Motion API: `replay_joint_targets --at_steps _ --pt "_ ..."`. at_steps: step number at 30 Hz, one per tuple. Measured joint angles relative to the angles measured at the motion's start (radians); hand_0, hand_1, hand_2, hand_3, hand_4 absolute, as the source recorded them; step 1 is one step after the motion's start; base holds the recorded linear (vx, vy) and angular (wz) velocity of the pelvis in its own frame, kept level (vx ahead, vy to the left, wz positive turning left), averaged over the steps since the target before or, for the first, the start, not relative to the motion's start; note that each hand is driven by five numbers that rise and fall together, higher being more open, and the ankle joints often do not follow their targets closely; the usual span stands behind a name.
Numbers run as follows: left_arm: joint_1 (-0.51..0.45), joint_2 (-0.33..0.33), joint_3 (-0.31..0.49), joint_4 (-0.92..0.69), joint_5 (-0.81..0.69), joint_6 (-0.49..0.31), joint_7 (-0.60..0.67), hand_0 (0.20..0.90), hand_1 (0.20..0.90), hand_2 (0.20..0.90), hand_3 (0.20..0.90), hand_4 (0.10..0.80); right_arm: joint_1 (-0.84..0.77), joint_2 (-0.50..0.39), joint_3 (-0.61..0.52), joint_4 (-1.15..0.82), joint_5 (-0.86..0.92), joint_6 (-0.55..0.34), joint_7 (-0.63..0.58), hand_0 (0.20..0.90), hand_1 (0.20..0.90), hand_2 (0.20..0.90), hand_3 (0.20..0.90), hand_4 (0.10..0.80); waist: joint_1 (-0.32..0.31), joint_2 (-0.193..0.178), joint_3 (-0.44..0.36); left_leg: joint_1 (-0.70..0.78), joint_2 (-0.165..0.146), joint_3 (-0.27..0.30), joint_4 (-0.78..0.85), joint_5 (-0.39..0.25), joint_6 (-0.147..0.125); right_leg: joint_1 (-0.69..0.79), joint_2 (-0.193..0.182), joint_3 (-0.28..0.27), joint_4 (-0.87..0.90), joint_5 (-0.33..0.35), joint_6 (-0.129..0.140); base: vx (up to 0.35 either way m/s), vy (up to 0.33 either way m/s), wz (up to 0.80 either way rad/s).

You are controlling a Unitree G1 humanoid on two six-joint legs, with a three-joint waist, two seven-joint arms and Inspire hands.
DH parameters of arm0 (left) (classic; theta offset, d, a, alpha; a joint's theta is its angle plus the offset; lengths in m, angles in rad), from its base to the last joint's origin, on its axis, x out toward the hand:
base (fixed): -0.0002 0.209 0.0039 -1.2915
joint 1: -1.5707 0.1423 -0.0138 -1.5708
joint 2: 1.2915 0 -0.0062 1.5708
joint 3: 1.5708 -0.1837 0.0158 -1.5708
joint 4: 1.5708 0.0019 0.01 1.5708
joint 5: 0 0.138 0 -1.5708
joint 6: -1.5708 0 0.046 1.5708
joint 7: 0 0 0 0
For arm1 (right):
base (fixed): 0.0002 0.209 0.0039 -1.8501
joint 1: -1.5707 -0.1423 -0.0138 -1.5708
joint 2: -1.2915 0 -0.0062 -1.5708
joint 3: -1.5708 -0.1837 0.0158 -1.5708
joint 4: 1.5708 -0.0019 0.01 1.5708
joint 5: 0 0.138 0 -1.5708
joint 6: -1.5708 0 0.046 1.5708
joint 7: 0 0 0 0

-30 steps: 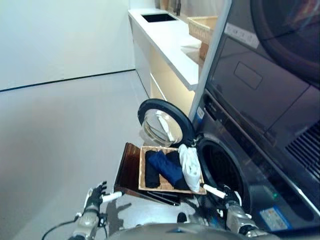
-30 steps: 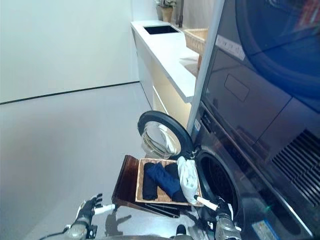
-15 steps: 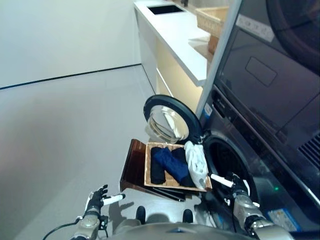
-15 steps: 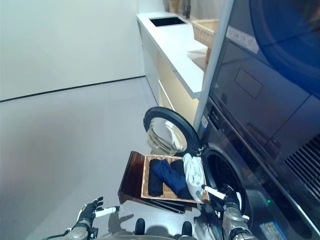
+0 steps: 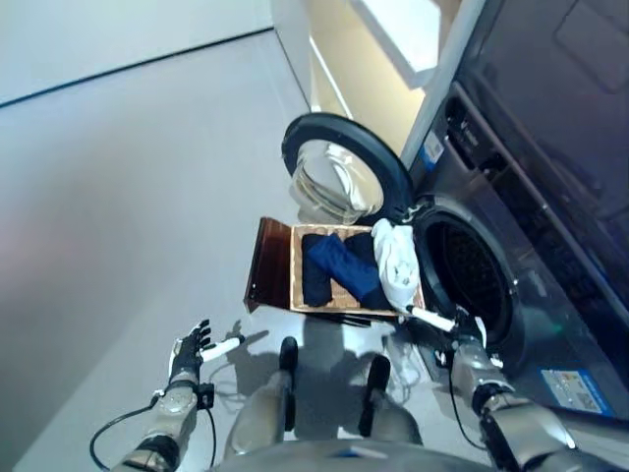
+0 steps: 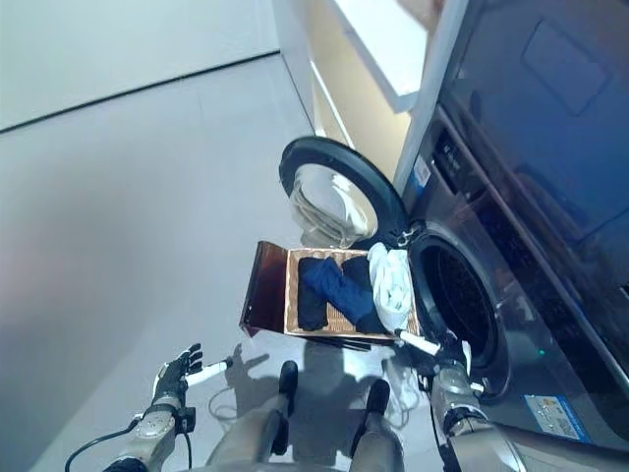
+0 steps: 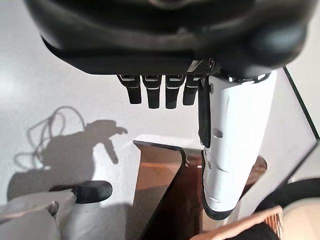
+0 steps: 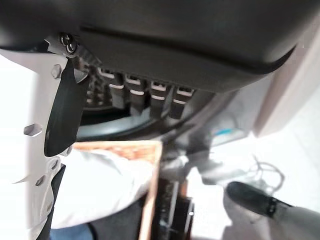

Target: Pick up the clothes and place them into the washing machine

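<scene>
A woven basket (image 5: pixel 297 265) on a dark wooden stand (image 5: pixel 270 270) sits in front of the washing machine. It holds dark blue clothes (image 5: pixel 339 268) and a white garment (image 5: pixel 396 264) draped over its right edge. The washing machine's round door (image 5: pixel 339 177) stands open and the dark drum opening (image 5: pixel 472 280) is beside the basket. My left hand (image 5: pixel 187 352) hangs open over the floor, left of the stand. My right hand (image 5: pixel 464 339) is open, low beside the basket's right corner near the white garment (image 8: pixel 105 185). Neither hand holds anything.
A white counter (image 6: pixel 388 39) with lit cabinets beneath runs along the wall behind the machine. A second dark appliance (image 5: pixel 570 108) is stacked above the washer. Grey floor (image 5: pixel 118 197) stretches to the left.
The camera has tilted down and the whole scene has shifted; the basket now sits higher in view. Both hands stay open at my sides.
</scene>
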Motion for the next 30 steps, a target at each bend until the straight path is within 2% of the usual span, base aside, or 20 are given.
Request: replay_joint_targets --at_steps 6,7,9,12,14,18,21,23,30 --pt "-0.011 0.012 -0.002 -0.131 -0.023 -0.016 0.003 0.900 0.900 0.900 0.900 0.800 -0.127 -0.024 0.032 -0.020 -0.001 0.000 -0.010 0.900 0.900 0.900 0.900 0.800 0.015 0.020 0.061 -0.077 -0.004 0.002 0.039 0.024 -0.009 -0.075 -0.007 0.004 0.031 -0.001 0.001 -0.003 0.009 -0.02" --pt "-0.017 0.012 -0.001 -0.157 -0.030 -0.021 0.007 0.900 0.900 0.900 0.900 0.800 -0.150 -0.027 0.036 -0.020 -0.001 0.000 -0.021 0.900 0.900 0.900 0.900 0.800 0.015 0.026 0.075 -0.091 -0.002 -0.001 0.052 0.047 -0.006 -0.088 -0.006 0.004 0.048 -0.006 0.006 -0.018 -0.001 0.07" --pt "-0.040 0.015 0.001 -0.201 -0.043 -0.024 0.024 0.900 0.900 0.900 0.900 0.800 -0.201 -0.029 0.046 -0.018 -0.002 0.002 -0.038 0.900 0.900 0.900 0.900 0.800 0.017 0.024 0.094 -0.126 -0.008 -0.002 0.083 0.037 0.010 -0.133 -0.016 0.005 0.115 -0.036 0.011 -0.024 0.008 0.13" --pt "-0.090 0.034 0.004 -0.297 -0.062 -0.027 0.043 0.900 0.900 0.900 0.900 0.800 -0.289 -0.048 0.047 -0.015 -0.004 0.003 -0.056 0.900 0.900 0.900 0.900 0.800 0.018 0.005 0.134 -0.200 -0.023 -0.006 0.175 0.007 0.044 -0.235 -0.043 0.028 0.268 -0.103 0.009 -0.029 0.046 0.13" --pt "-0.116 0.056 0.005 -0.343 -0.067 -0.046 0.043 0.900 0.900 0.900 0.900 0.800 -0.377 -0.060 0.050 0.028 -0.018 0.005 -0.065 0.900 0.900 0.900 0.900 0.800 0.025 -0.008 0.164 -0.246 -0.024 -0.002 0.262 -0.037 0.043 -0.282 -0.052 0.042 0.350 -0.129 -0.001 -0.009 0.036 -0.04" --pt "-0.136 0.059 0.008 -0.347 -0.089 -0.045 0.066 0.900 0.900 0.900 0.900 0.800 -0.494 -0.088 0.111 0.088 -0.072 0.009 -0.075 0.900 0.900 0.900 0.900 0.800 0.024 -0.017 0.171 -0.319 -0.018 0.009 0.417 -0.118 0.046 -0.341 -0.061 0.070 0.453 -0.183 0.000 0.009 0.039 -0.11" --pt "-0.132 0.060 0.006 -0.374 -0.091 -0.043 0.071 0.900 0.900 0.900 0.900 0.800 -0.524 -0.109 0.137 0.128 -0.093 0.024 -0.085 0.900 0.900 0.900 0.900 0.800 0.024 -0.021 0.171 -0.362 -0.017 0.004 0.509 -0.163 0.044 -0.374 -0.063 0.091 0.517 -0.234 -0.005 0.082 0.034 -0.01" --pt "-0.126 0.061 0.006 -0.398 -0.092 -0.043 0.072 0.900 0.900 0.900 0.900 0.800 -0.526 -0.119 0.145 0.170 -0.122 0.027 -0.085 0.900 0.900 0.900 0.900 0.800 0.036 -0.022 0.171 -0.390 -0.014 0.005 0.554 -0.183 0.043 -0.402 -0.064 0.101 0.552 -0.247 -0.008 0.022 0.041 -0.06" --pt "-0.108 0.063 0.004 -0.406 -0.090 -0.043 0.071 0.900 0.900 0.900 0.900 0.800 -0.500 -0.116 0.142 0.222 -0.143 0.050 -0.082 0.900 0.900 0.900 0.900 0.800 0.046 -0.020 0.168 -0.415 -0.023 0.004 0.566 -0.187 0.042 -0.420 -0.074 0.100 0.564 -0.249 -0.008 0.042 0.021 0.03"
